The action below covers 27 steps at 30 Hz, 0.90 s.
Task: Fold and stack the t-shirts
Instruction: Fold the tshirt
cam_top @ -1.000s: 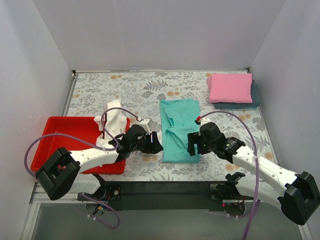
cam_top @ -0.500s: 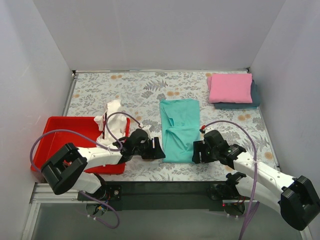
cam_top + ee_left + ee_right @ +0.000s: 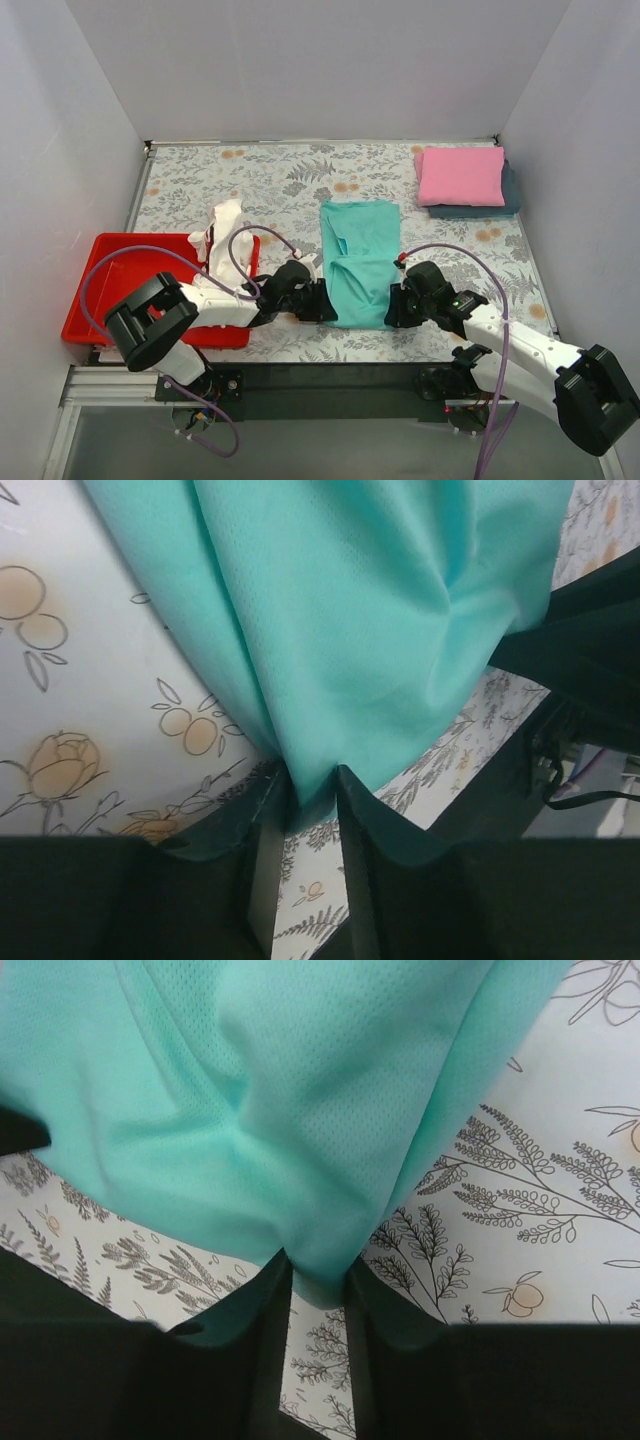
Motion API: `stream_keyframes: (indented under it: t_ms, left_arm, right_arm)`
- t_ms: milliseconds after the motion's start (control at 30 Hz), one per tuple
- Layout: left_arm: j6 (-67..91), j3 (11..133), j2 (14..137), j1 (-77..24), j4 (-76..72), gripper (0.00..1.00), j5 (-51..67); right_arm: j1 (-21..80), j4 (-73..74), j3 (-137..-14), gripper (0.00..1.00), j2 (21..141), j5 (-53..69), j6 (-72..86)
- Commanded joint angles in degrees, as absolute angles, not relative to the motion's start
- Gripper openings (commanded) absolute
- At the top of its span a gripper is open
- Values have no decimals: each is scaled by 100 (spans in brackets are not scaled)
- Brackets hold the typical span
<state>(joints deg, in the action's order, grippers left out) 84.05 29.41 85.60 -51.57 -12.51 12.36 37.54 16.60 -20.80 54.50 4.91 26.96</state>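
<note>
The teal shirt [image 3: 360, 255] lies at the centre of the frame as a long strip running from mid-table toward the bottom. The left gripper [image 3: 325, 303] is at its lower left corner, the right gripper [image 3: 393, 305] at its lower right. Both wrist views show the same thing: the fingers nearly closed, with a bunched fold of teal cloth [image 3: 350, 630] pinched between them at the hem. The right pinch [image 3: 318, 1285] sits low in its frame.

The pink shirt [image 3: 460, 175] lies folded at upper right, on top of the dark shirt [image 3: 470, 211]. The white shirt [image 3: 225, 240] is heaped at middle left, across the tray's [image 3: 120, 270] right edge.
</note>
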Motion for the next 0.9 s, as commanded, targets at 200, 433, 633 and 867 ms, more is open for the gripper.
stream_keyframes:
  t_ms: [200, 433, 633, 867]
  left_arm:
    - [7797, 3085, 8649, -5388, -370, 0, 1573]
    - [7392, 3252, 7999, -5449, 684, 0, 2390]
    - [7233, 3384, 7261, -5441, 1317, 0, 3312]
    - [7453, 3270, 6689, -5441, 1407, 0, 4595]
  right_arm:
    - [3841, 2442, -2276, 1, 5335, 1465, 2382]
    - [4455, 3919, -3269, 1, 5555, 1880, 2268]
    - [4675, 5009, -3937, 1, 5792, 2390, 1908]
    - [4869, 5475, -3920, 1, 5828, 3583, 1434]
